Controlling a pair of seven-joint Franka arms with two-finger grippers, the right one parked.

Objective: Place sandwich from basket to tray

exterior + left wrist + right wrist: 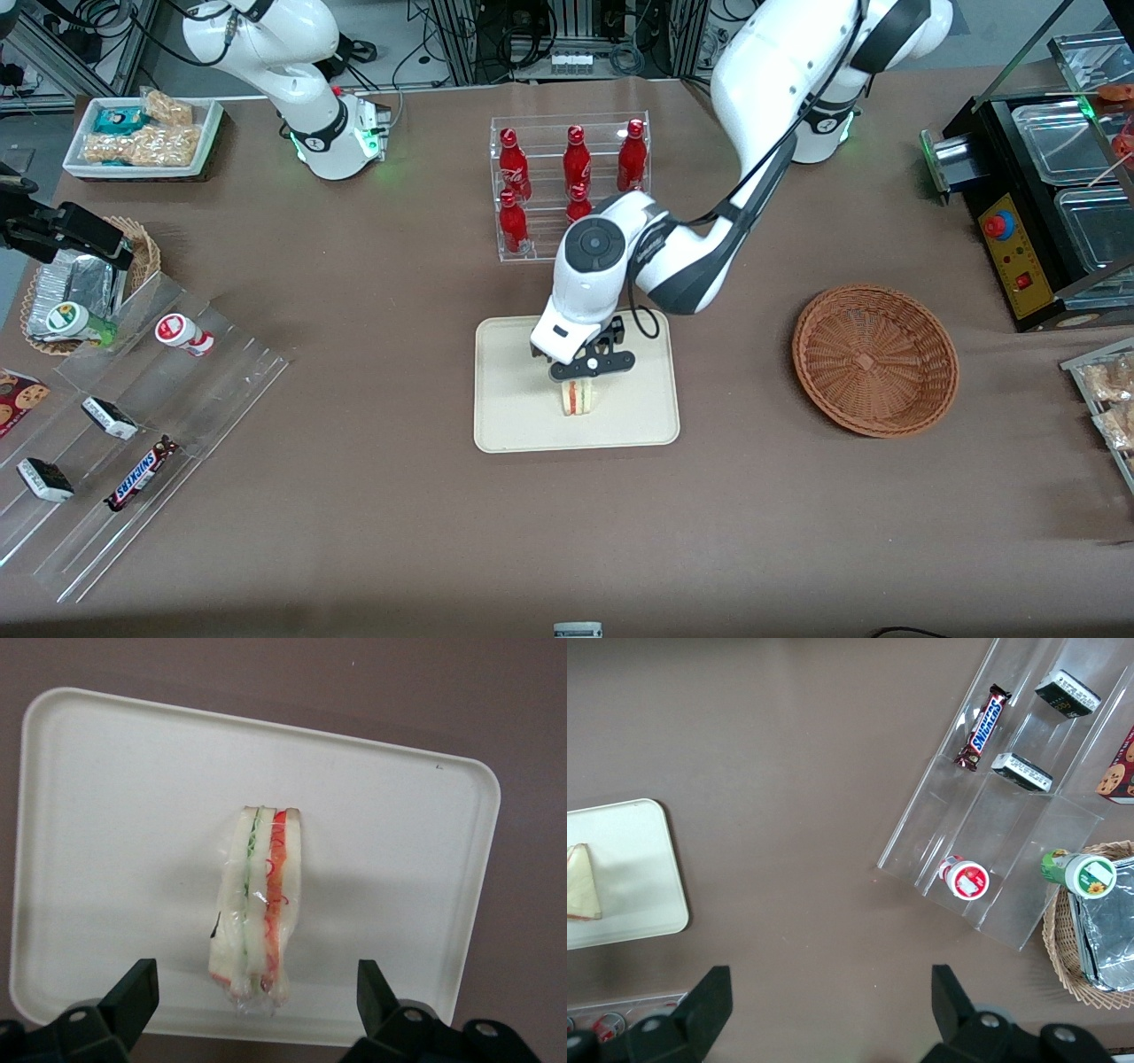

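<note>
The sandwich (578,399), a wrapped white wedge with red and green filling, stands on edge on the cream tray (505,425). My left gripper (580,379) hangs just above it, open. In the left wrist view the sandwich (259,904) stands on the tray (106,815) with the gripper (257,992) around its near end; both fingers (137,988) are well apart from it and do not touch it. The round reddish-brown basket (875,359) lies beside the tray toward the working arm's end, with nothing in it. The right wrist view also shows the sandwich (582,881) on the tray (647,859).
A clear rack of red bottles (571,182) stands farther from the front camera than the tray. A clear stepped shelf with snacks (142,425), a small wicker basket with foil packs (80,283) and a white snack tray (142,133) lie toward the parked arm's end. A black machine (1036,204) stands past the basket.
</note>
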